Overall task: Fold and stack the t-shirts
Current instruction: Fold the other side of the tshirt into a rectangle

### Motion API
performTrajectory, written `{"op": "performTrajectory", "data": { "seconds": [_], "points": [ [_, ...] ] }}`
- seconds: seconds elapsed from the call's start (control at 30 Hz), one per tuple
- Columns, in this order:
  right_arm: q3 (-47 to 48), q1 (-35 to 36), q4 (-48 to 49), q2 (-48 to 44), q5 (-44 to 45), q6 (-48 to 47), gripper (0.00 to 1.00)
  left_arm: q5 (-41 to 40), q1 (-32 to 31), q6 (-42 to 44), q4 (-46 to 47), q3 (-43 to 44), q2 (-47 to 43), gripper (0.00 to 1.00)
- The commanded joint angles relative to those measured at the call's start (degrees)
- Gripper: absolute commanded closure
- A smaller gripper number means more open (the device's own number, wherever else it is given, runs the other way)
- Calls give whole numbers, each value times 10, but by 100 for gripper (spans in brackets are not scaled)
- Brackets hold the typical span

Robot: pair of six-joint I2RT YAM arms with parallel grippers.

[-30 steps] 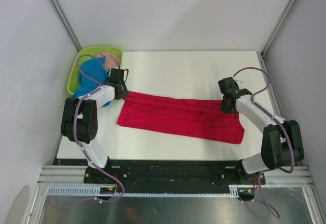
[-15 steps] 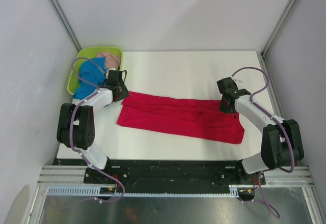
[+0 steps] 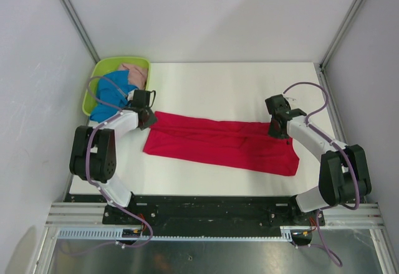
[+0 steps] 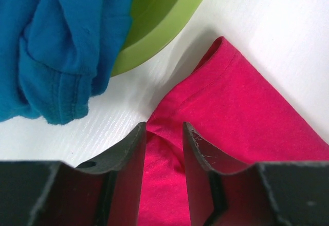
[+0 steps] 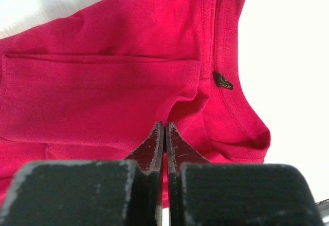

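Note:
The red t-shirt lies folded into a long band across the table. My left gripper sits at its far left corner. In the left wrist view that gripper is open, with a ridge of red cloth lying loose between the jaws. My right gripper is at the far right corner near the collar. In the right wrist view it is shut, and the red cloth puckers up into its tips. The blue t-shirt and the pink t-shirt lie bunched in the basket.
The lime-green basket stands at the table's far left corner, close to my left gripper; its rim and the blue cloth fill the top of the left wrist view. White table stretches behind the red shirt.
My left gripper has opened and let go of the red shirt's left corner, shifting slightly toward me. The right gripper has stayed shut and hardly moved.

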Motion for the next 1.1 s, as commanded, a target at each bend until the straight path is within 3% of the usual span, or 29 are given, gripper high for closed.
{"op": "performTrajectory", "data": {
  "seconds": [0.0, 0.37, 0.73, 1.07],
  "points": [
    [-1, 3, 13, 3, 9, 10, 100, -10, 1, -23, 3, 12, 15, 62],
    [0, 3, 15, 6, 10, 9, 100, -16, 1, -34, -2, 10, 27, 68],
    [0, 3, 18, 12, 16, 8, 100, -15, 1, -19, -3, 42, 30, 99],
    [14, -9, 25, 9, 27, -8, 100, -7, 0, 1, -3, 87, 37, 100]
  ]
}}
